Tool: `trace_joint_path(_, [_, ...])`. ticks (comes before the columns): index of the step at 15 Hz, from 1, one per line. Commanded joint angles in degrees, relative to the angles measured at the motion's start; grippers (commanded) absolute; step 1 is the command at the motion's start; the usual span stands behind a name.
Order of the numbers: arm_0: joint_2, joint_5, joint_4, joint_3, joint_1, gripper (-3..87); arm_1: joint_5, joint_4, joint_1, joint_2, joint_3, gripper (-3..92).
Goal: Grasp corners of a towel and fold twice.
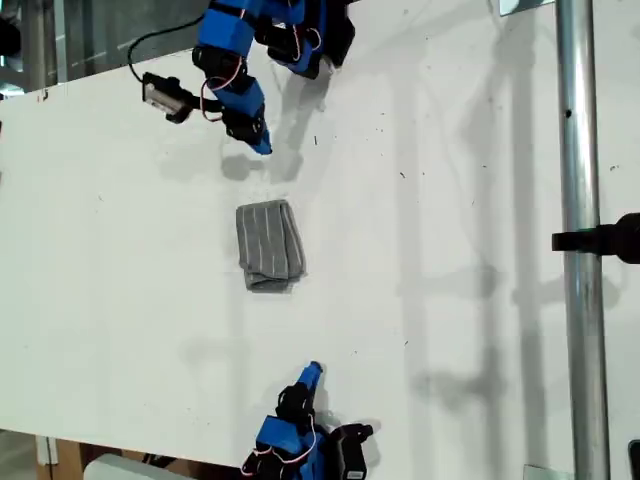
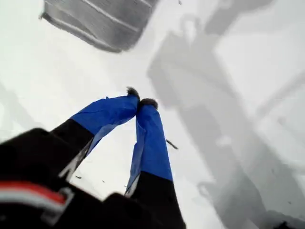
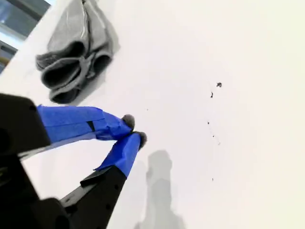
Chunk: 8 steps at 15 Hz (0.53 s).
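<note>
The towel point(image 1: 268, 245) lies folded into a small grey striped bundle in the middle of the white table point(image 1: 470, 250). No gripper touches it. My first gripper point(image 1: 262, 145) hangs shut and empty above the bundle's far end in the exterior view. Its blue fingertips press together in the first wrist view point(image 2: 141, 98), with the towel point(image 2: 100, 21) blurred beyond them. My second gripper point(image 1: 314, 370) stands shut and empty near the table's front edge, short of the towel's looped end point(image 3: 76, 52). Its tips point(image 3: 133, 131) meet over bare table. The corners are tucked into the folds and hidden.
A vertical metal pole point(image 1: 578, 200) with a black clamp point(image 1: 610, 238) stands at the exterior view's right. The first arm's cable and small camera box point(image 1: 165, 95) stick out toward the exterior view's left. Faint shadows cross the table.
</note>
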Motion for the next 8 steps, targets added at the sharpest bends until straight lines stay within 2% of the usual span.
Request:
trace_joint_path(1, [0.0, 2.7, 1.3, 1.0, 1.0, -1.9, 5.3, 9.3, 2.2, 25.4, 13.8, -0.3])
trace_joint_path(2, [0.0, 10.3, 1.3, 1.0, 0.8, -1.8, 6.4, 12.5, 2.8, 36.7, 18.9, -0.3])
trace_joint_path(4, [0.0, 27.5, 1.4, 1.0, 1.8, -1.9, 16.6, 12.9, 0.4, 39.8, 21.3, 2.6])
trace_joint_path(5, [0.0, 30.8, 1.4, 1.0, 2.7, -2.1, 16.3, 16.6, 1.8, 41.7, 21.1, 4.0])
trace_joint_path(8, [0.0, 31.1, 1.4, 1.0, 2.5, -2.1, 17.2, 18.1, 1.6, 41.4, 21.1, 4.3])
